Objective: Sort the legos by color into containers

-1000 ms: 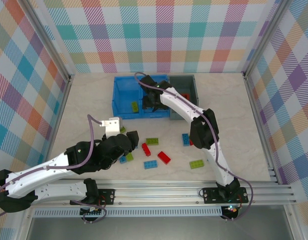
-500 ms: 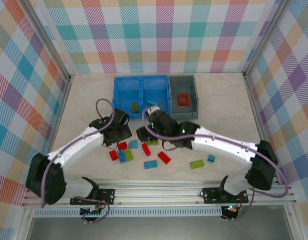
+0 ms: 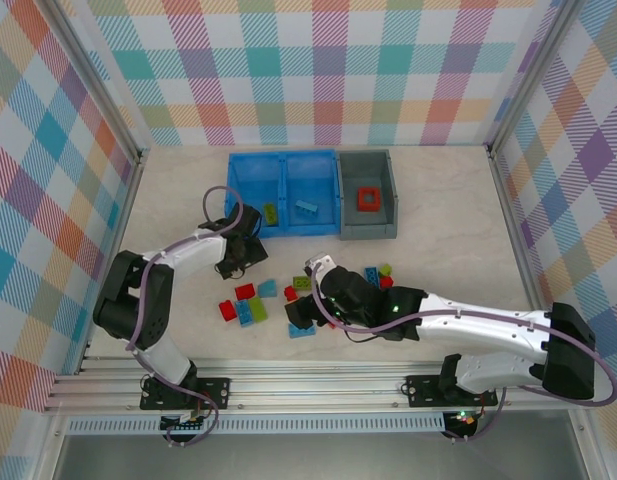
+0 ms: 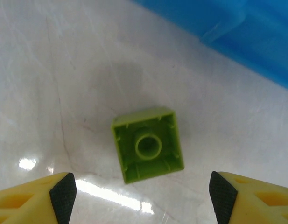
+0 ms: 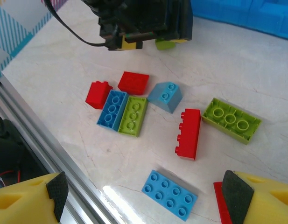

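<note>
Well, the blue bin (image 3: pixel 308 230) holds one green brick (image 3: pixel 271 212) in its left part and one blue brick (image 3: pixel 308 207) in its right part. The grey bin (image 3: pixel 368 230) just beside it holds a red frame (image 3: pixel 369 199). The left claw (image 4: pixel 144 191) is wide open over a green lego (image 4: pixel 147 144) near the blue bin. The right claw (image 5: pixel 146 191) is wide open over loose legos (image 5: pixel 188 133) farther out.

Red frame (image 3: pixel 369 190) in grey bin (image 3: pixel 368 233), legos (image 3: pixel 245 291) scattered

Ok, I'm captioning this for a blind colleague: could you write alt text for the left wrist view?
A small lime green brick lies upside down, hollow side up, on the pale table, untouched, just ahead of the left gripper, whose black-tipped yellow fingers stand open at the bottom corners. The blue bin crosses the upper right corner.
</note>
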`<action>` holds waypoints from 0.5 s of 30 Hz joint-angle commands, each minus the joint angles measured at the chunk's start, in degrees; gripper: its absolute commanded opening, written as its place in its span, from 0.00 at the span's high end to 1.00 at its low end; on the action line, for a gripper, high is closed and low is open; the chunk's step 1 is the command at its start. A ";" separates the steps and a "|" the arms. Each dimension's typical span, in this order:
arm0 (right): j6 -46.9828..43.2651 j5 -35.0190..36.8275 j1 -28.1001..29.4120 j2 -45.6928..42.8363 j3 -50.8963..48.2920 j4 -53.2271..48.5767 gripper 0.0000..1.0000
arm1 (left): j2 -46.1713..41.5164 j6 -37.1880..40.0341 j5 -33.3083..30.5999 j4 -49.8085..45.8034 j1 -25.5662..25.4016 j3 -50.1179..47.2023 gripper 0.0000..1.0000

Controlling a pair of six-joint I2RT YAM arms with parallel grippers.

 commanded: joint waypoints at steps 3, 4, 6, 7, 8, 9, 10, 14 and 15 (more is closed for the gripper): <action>1.35 0.68 0.30 -0.46 -0.81 0.57 0.13 | 3.55 1.96 -3.36 0.31 1.34 2.85 0.35; 1.39 0.69 0.29 -0.50 -0.65 0.42 0.13 | 4.22 1.96 -3.33 0.52 1.52 2.76 0.37; 1.38 0.80 0.25 -0.59 -0.54 0.21 0.13 | 5.29 2.20 -3.64 0.20 1.57 3.15 0.38; 1.38 1.04 0.29 -0.61 -0.45 0.11 0.13 | 5.63 2.18 -3.94 0.15 1.57 3.28 0.39; 1.37 1.35 0.29 -0.59 -0.38 -0.02 0.13 | 5.83 2.24 -4.14 0.34 1.57 3.29 0.41; 1.43 1.46 0.29 -0.59 -0.37 -0.18 0.14 | 5.99 2.31 -4.18 0.59 1.65 3.31 0.44; 1.40 1.56 0.33 -0.53 -0.32 -0.13 0.14 | 6.22 2.45 -4.27 0.82 1.65 3.35 0.47; 1.88 1.73 0.29 -0.48 -0.22 -0.31 0.14 | 5.53 2.63 -4.52 1.58 1.59 2.82 0.73; 1.96 1.80 0.29 -0.55 -0.28 -0.25 0.15 | 4.63 2.52 -4.52 1.63 1.50 2.39 0.79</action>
